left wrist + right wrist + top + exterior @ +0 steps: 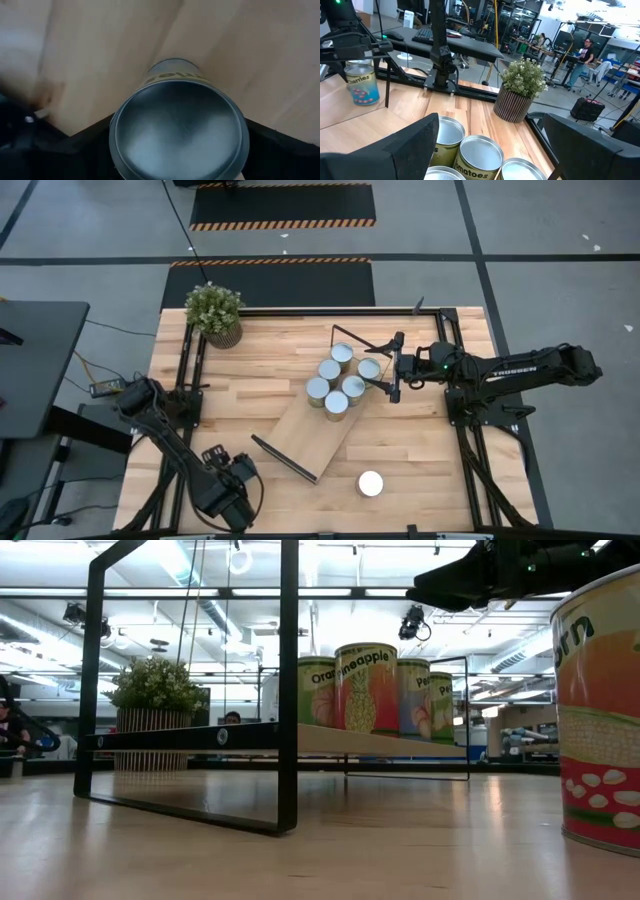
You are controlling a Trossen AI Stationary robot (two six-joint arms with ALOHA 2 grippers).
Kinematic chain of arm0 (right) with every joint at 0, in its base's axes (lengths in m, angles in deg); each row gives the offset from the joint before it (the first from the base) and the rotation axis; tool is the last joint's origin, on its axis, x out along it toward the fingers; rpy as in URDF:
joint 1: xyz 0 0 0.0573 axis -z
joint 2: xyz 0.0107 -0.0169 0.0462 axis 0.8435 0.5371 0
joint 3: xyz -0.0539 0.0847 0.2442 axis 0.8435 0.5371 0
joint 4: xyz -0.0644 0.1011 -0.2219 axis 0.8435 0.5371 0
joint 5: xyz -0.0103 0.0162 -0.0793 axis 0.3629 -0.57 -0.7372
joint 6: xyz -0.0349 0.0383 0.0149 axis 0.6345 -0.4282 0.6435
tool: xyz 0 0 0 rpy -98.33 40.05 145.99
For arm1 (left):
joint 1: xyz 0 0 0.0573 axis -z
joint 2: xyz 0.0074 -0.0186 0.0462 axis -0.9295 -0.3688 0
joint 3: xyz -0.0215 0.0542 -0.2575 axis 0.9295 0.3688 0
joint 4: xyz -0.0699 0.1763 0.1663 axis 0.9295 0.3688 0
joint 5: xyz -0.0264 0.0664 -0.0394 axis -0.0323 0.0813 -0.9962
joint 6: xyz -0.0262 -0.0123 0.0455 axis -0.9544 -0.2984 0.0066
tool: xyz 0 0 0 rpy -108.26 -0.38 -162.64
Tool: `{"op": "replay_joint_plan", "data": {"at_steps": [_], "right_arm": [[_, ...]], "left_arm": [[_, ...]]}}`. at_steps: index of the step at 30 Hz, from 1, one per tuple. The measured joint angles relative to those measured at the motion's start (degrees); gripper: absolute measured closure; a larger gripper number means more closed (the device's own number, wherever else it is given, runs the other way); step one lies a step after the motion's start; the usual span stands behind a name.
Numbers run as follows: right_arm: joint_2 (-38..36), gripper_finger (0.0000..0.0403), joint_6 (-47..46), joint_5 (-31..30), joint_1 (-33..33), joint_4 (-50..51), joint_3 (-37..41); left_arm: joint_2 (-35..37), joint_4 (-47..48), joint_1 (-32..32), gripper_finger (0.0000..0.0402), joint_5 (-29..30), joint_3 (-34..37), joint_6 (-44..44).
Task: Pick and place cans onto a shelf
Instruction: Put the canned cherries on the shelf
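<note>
Several cans [340, 378] stand upright in a cluster on the far-right end of the light-wood shelf [305, 435], which lies slantwise on the table. They also show in the low view [366, 688] and the right wrist view [477, 155]. One can [371, 483] with a corn label [600, 710] stands alone on the table near the front edge. My left gripper [228, 485], at the near left, is shut on a berries can [179, 132], also seen in the right wrist view [362, 85]; the gripper hides this can in the high view. My right gripper [388, 370] is open and empty, above the right side of the cluster [490, 150]. My left gripper pinches the berries can between its two fingers [75, 150], one on each side of the can's wall just below the top rim [116, 135]. The fingers come from above, pointing down. The can is upright below the gripper; I cannot tell whether its bottom touches the table.
A potted plant [213, 312] stands at the table's far left corner. The shelf's black wire frames [288, 690] rise at both short ends. Bare tabletop lies between the shelf and the left arm. People sit at desks in the room beyond [585, 47].
</note>
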Motion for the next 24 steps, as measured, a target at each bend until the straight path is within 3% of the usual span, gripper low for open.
{"op": "replay_joint_plan", "data": {"at_steps": [7, 15, 20, 24], "right_arm": [[0.00, 0.0034, 0.23, -0.04, 0.02, 0.00, 0.00], [-0.02, 0.0034, 0.24, -0.06, 0.04, -0.16, 0.00], [-0.28, 0.0034, 0.82, -2.82, 0.07, 0.09, 0.00], [-0.35, 0.0034, 0.63, -4.67, 0.09, 0.02, 0.00]], "left_arm": [[4.18, 4.73, -1.89, 0.0070, 0.79, 0.00, 2.62], [13.69, 10.02, -4.86, 0.0070, 2.42, 0.00, 1.35], [18.75, 16.15, -6.82, 0.0070, 2.74, 0.02, 1.61], [22.94, 15.71, -8.96, 0.0070, 7.26, 0.02, 6.46]]}}
